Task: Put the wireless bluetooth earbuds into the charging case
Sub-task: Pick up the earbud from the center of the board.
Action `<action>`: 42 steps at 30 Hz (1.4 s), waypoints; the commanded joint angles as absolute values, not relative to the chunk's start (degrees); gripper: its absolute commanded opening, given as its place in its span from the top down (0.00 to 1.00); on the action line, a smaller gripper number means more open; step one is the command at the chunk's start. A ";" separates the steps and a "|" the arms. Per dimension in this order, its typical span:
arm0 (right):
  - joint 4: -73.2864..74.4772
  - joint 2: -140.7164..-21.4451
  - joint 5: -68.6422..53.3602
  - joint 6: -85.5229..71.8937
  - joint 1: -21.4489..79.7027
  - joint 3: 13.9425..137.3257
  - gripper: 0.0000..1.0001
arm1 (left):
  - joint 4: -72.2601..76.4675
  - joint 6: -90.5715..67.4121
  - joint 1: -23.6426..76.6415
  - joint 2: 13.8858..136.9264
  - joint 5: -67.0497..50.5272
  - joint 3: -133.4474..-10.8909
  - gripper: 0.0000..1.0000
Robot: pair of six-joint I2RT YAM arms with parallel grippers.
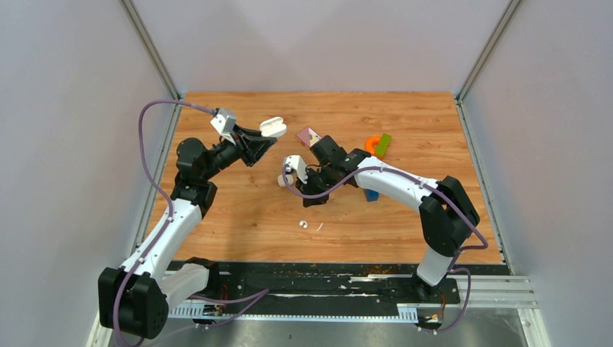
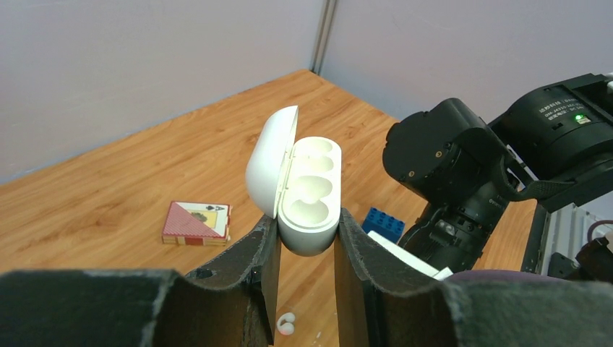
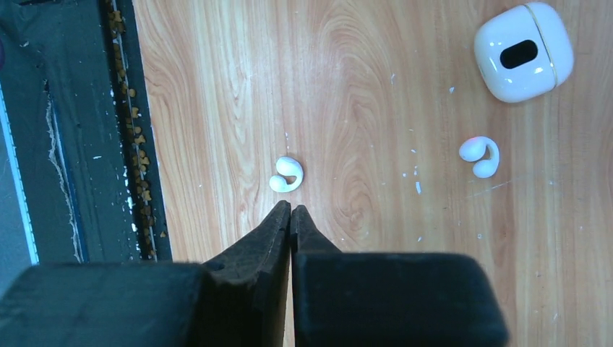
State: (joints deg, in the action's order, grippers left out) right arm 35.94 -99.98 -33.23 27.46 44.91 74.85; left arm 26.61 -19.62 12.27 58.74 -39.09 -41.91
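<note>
Right claw: tips pressed together, holding nothing, above table.
Near bud: loose on table, just beyond those tips.
Second bud: on table, well apart from first.
Left claw: clamped on case, raised above table.
Case: gripped at lower end, lid open, both sockets exposed.

arms: white shells — blk joints | cables: purple | L hand, R hand: blk

Cream-white is shown by the charging case, black by the left gripper's fingers; the table is grained in honey-brown wood — white earbuds, a red-and-white card pack and a blue brick are set against it.
</note>
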 commanded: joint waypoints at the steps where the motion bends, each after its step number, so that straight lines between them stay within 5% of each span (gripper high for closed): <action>1: 34.67 -100.95 -31.94 24.62 44.72 73.73 0.93 | 27.67 -18.87 11.87 59.06 -39.02 -42.54 1.00; 7: 33.40 -106.39 -36.23 16.30 44.69 73.66 0.74 | 26.65 -18.72 11.87 58.80 -39.11 -43.28 1.00; 42: 31.16 -112.77 -30.05 16.60 48.40 74.43 0.71 | 26.10 -17.84 11.87 55.69 -37.82 -40.40 1.00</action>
